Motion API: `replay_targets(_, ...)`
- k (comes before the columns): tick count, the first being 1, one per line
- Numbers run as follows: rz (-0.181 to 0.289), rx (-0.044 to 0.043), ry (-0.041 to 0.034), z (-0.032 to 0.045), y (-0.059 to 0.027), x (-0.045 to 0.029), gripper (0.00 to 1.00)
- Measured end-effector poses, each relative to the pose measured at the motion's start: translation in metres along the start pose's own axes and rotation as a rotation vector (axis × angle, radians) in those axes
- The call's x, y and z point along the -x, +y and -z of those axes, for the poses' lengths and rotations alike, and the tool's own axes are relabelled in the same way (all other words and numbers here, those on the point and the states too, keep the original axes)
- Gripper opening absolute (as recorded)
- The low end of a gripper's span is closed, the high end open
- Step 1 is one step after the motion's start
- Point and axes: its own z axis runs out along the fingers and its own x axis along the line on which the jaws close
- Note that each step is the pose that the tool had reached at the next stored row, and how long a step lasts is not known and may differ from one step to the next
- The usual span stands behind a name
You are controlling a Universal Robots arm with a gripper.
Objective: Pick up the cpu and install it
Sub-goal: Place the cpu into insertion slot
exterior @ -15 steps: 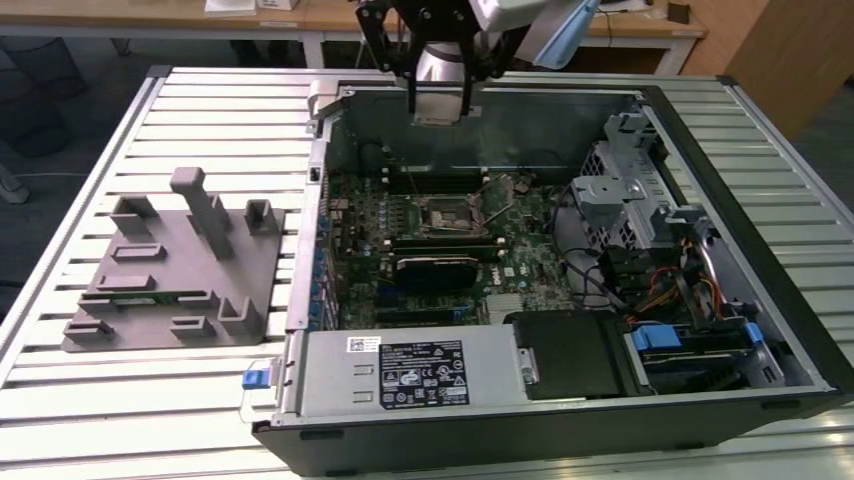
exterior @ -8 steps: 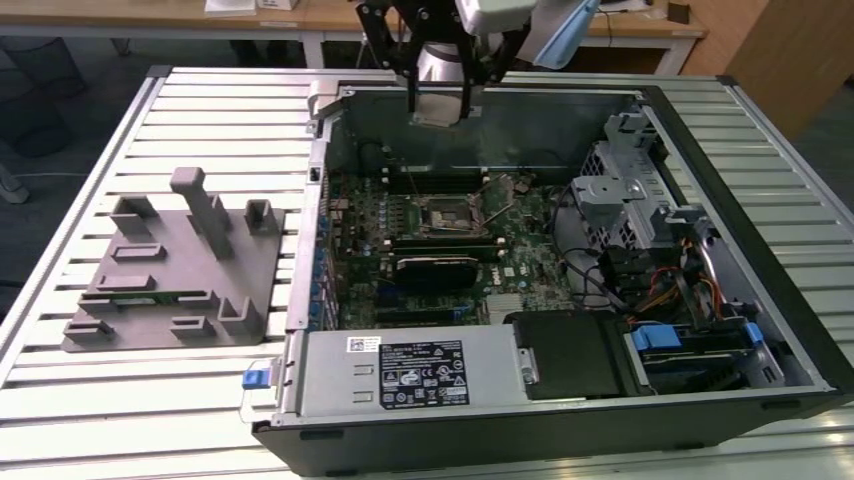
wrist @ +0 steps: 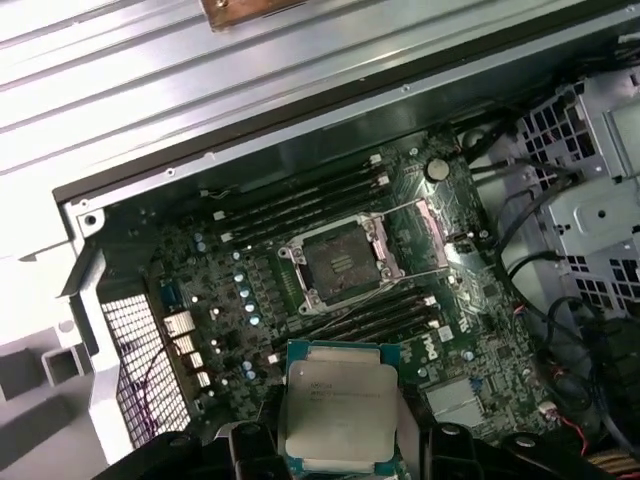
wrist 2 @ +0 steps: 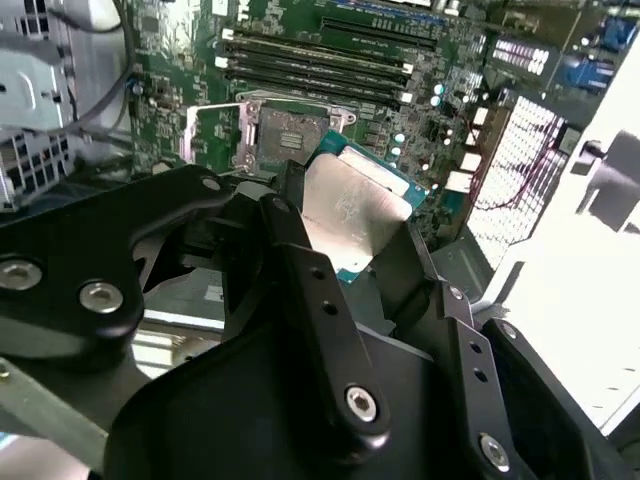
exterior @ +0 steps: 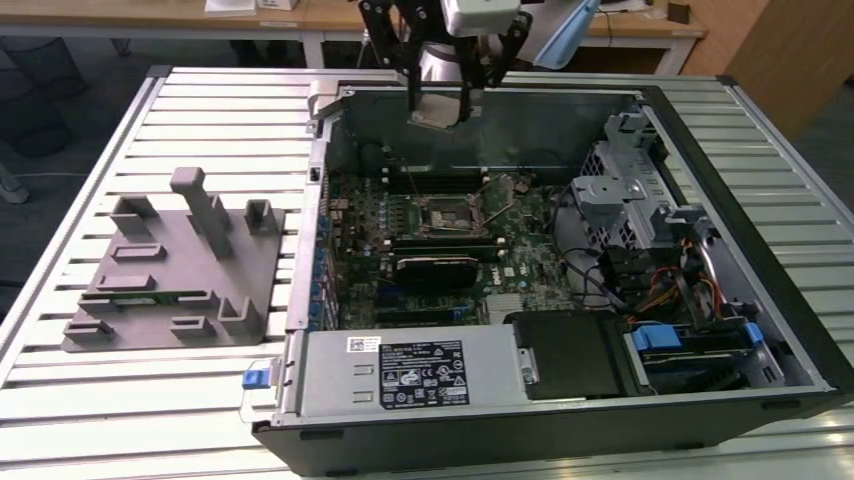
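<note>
The cpu [exterior: 438, 117], a thin square chip with a silvery top and a green edge, hangs tilted over the far side of the open computer case [exterior: 310, 210]. My gripper [exterior: 441, 100] is shut on it, one black finger on each side. In both wrist views the cpu [wrist 2: 355, 205] [wrist: 338, 400] sits between the fingers [wrist 2: 295, 250], held well above the board. The black socket [exterior: 445, 212] [wrist 2: 285, 135] [wrist: 335, 262] lies open in the middle of the green motherboard, with its metal frame lifted.
A grey plastic fixture [exterior: 174, 270] with a green memory stick [exterior: 134, 297] on it stands on the slatted table at the exterior view's left. In the case are memory slots [wrist: 300, 205], a power supply [exterior: 407, 375], drive cages [exterior: 641, 170] and cables [exterior: 667, 290].
</note>
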Motion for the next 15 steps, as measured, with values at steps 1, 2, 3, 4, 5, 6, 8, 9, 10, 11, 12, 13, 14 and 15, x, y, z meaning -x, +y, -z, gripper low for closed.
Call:
replay_targets(1,-0.017,-0.0003,-0.0005,-0.0001,0.0,0.0,0.53)
replay_targets(2,-0.033,-0.0006,-0.001,-0.0002,0.0,0.0,0.53)
replay_targets(3,-0.049,-0.0009,-0.0015,-0.0002,0.0001,0.0,0.53)
replay_targets(4,-0.064,-0.0012,-0.002,-0.0003,0.0001,0.0,0.53)
replay_targets(5,-0.08,-0.0016,-0.0024,-0.0003,0.0001,-0.0001,0.53)
replay_targets(6,-0.095,-0.0018,-0.0029,-0.0004,0.0001,-0.0001,0.53)
replay_targets(8,-0.125,-0.0025,-0.0038,-0.0006,0.0002,-0.0001,0.53)
replay_targets(9,-0.14,-0.0028,-0.0043,-0.0006,0.0002,-0.0001,0.53)
replay_targets(10,-0.155,-0.0031,-0.0047,-0.0007,0.0003,-0.0001,0.53)
replay_targets(11,-0.173,-0.0034,-0.0053,-0.0007,0.0003,-0.0001,0.53)
replay_targets(12,-0.189,-0.0037,-0.0058,-0.0008,0.0003,-0.0002,0.53)
replay_targets(13,-0.204,-0.0041,-0.0062,-0.0009,0.0004,-0.0002,0.53)
replay_targets(14,-0.22,-0.0044,-0.0067,-0.0009,0.0004,-0.0002,0.53)
replay_targets(15,-0.235,-0.0047,-0.0072,-0.0009,0.0004,-0.0002,0.53)
